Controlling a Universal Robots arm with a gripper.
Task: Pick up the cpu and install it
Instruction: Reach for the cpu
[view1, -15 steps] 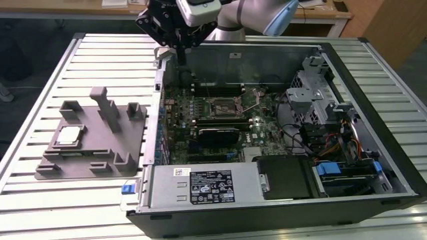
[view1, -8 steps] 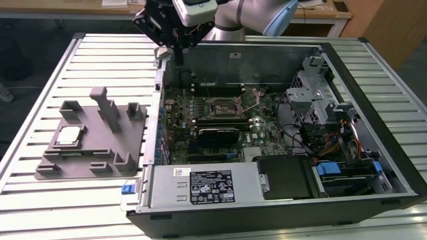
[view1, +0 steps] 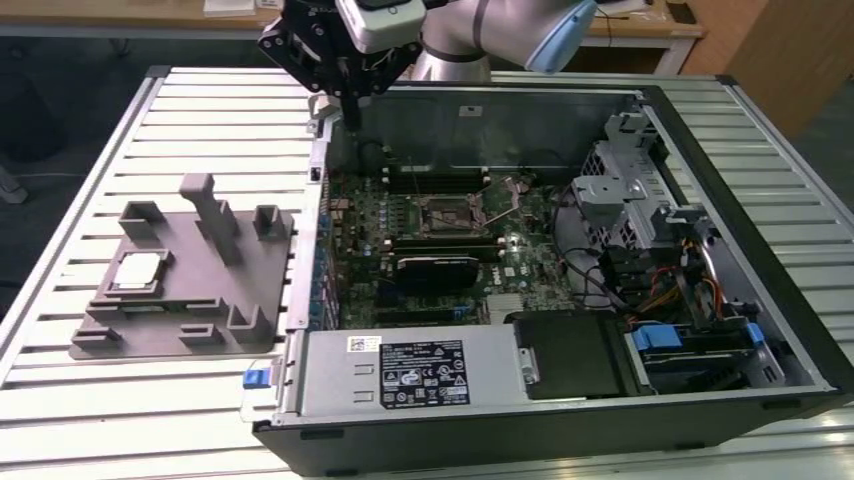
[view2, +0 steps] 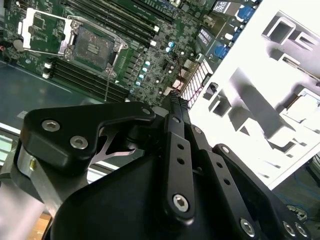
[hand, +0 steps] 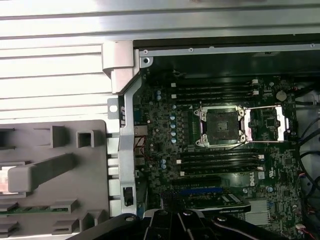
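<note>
Claw (view1: 354, 112) hangs over the back wall of the open computer case (view1: 694, 150) in the exterior view, its fingers drawn together with nothing between them. The cpu (view1: 138, 272) lies flat in a recess of the grey tray (view1: 174, 330), which rests on the slatted bench (view1: 200, 120) on the exterior view's left, well apart from the claw. Inside the case, the motherboard's socket (hand: 220, 125) stands uncovered with its metal frame swung open.

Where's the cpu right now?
The cpu sits on the grey tray at the exterior view's left, outside the open computer case.
</note>
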